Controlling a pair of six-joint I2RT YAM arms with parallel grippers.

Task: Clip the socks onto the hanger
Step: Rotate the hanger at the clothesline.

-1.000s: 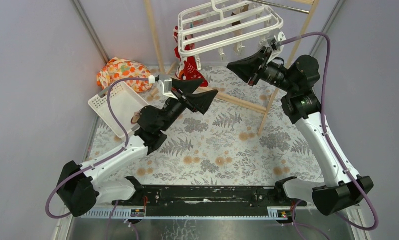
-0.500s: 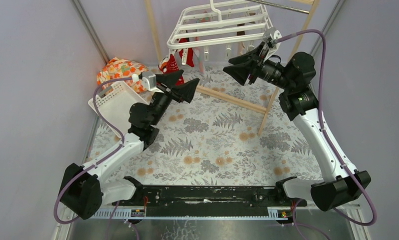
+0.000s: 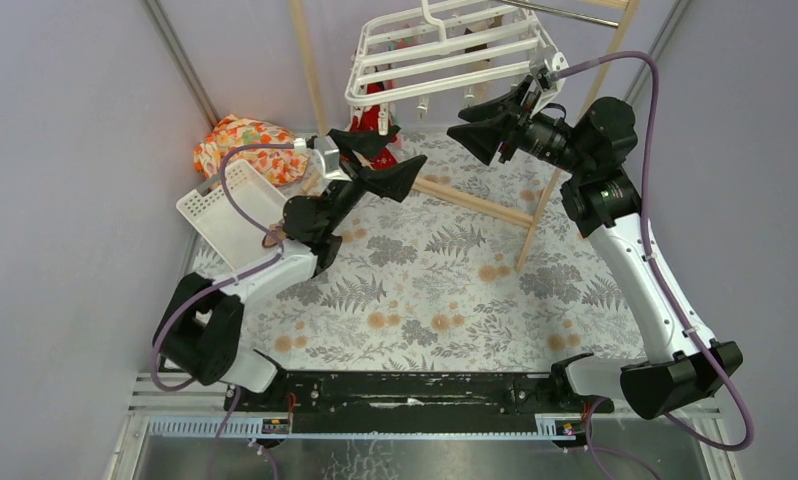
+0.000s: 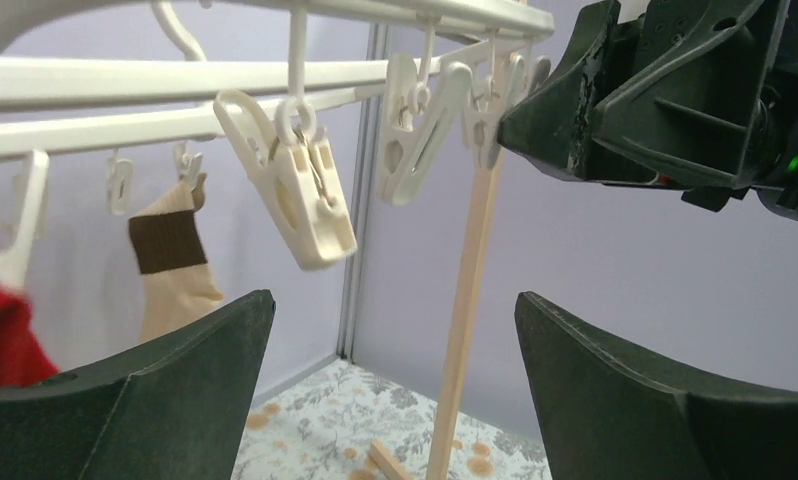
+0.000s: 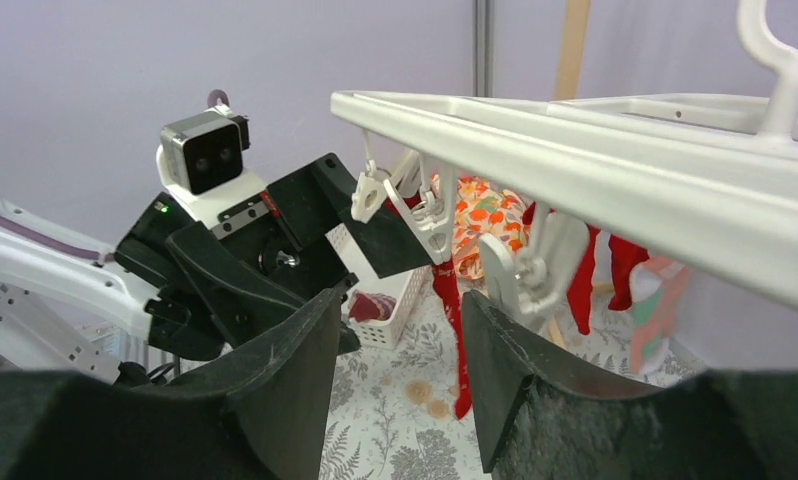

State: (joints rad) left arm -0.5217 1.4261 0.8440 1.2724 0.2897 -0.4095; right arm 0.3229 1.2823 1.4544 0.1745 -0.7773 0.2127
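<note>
**Both tools released beneath the sock hanger**

The hanger (image 5: 575, 155) hangs above the far end of the tabletop (image 3: 425, 290), inside the wooden rack (image 3: 475, 205). Its white grid frame is tilted in the top view. Small white clips (image 4: 295, 200) dangle from its bars.

The left tool (image 4: 392, 300) is released, its fingers spread wide with nothing between them. It points up at the underside of the hanger, and one clip hangs just above the gap. The right tool (image 5: 400, 295) is released too: its fingers stand partly apart and grip nothing. A clip hangs just past the tip of one finger, and whether they touch cannot be told. From above, the two tools face each other under the hanger's near edge, the left one toward its left end and the right one at its right corner.

The red socks (image 5: 582, 285) hang from the hanger's left part, clear of the tabletop. A tan sock (image 4: 175, 265) with a dark brown band hangs below a clip farther back, seen from the left wrist.

On the left side of the tabletop a white slotted basket (image 3: 230, 210) lies beside the left arm. An orange floral cloth bundle (image 3: 243, 140) sits just behind it, near the wall.
</note>
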